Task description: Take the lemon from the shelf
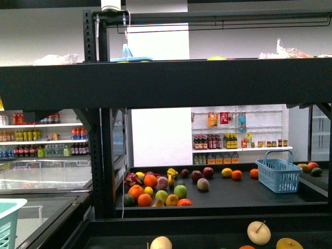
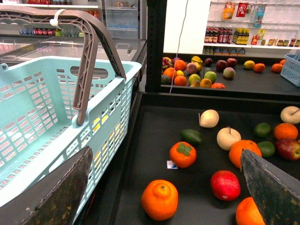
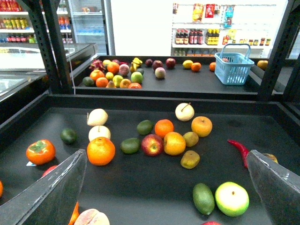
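Note:
The lemon [image 1: 226,173] is a bright yellow oval lying on the far tray of the black shelf [image 1: 166,83], beside an orange; it also shows as the lemon [image 2: 249,64] and the lemon [image 3: 187,64]. My left gripper [image 2: 164,192] is open low over the near tray, with an orange and a red fruit under its gap. My right gripper [image 3: 164,187] is open above bare tray, a green mango and a green apple just inside its fingers [image 3: 276,187]. Both grippers are far from the lemon. Neither arm shows in the front view.
A pale green basket [image 2: 47,117] stands right beside the left gripper. Oranges, cream stemmed fruits, limes, apples and a red chili [image 3: 239,150] crowd the near tray. A blue basket [image 1: 279,175] and a fruit heap [image 1: 155,189] sit on the far tray. Black uprights [image 1: 106,155] frame both tiers.

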Available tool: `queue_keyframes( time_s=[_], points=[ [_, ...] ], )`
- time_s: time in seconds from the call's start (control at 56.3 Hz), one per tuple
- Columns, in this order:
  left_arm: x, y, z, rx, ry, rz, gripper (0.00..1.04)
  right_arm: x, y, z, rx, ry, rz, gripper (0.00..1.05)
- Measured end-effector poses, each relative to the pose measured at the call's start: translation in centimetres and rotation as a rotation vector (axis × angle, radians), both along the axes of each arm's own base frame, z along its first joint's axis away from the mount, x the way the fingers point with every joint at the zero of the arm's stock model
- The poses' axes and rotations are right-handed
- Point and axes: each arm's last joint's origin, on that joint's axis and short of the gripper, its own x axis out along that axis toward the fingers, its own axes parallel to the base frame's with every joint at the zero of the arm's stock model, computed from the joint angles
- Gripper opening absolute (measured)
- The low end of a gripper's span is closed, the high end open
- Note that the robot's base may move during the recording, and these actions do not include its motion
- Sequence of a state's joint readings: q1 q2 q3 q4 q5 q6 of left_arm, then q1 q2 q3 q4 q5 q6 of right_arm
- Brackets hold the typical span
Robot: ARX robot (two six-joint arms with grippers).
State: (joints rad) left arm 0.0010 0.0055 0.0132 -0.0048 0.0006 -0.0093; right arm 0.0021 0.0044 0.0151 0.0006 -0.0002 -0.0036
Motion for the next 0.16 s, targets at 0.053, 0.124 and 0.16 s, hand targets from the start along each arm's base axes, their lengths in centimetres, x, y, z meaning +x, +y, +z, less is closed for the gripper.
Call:
queue_keyframes(
  time_s=[0.053, 0.124, 0.16],
  points=[
    [0.00, 0.00, 0.00, 0.000, 0.000, 0.000, 0.97, 0.00, 0.00, 0.00, 0.000, 0.000, 0.000, 1.02],
    [0.00, 0.00, 0.00, 0.000, 0.000, 0.000, 0.97, 0.00, 0.00, 0.00, 0.000, 0.000, 0.000, 1.02],
    [0.00, 0.00, 0.00, 0.000, 0.000, 0.000, 0.97, 0.00, 0.00, 0.00, 0.000, 0.000, 0.000, 1.02]
  ],
)
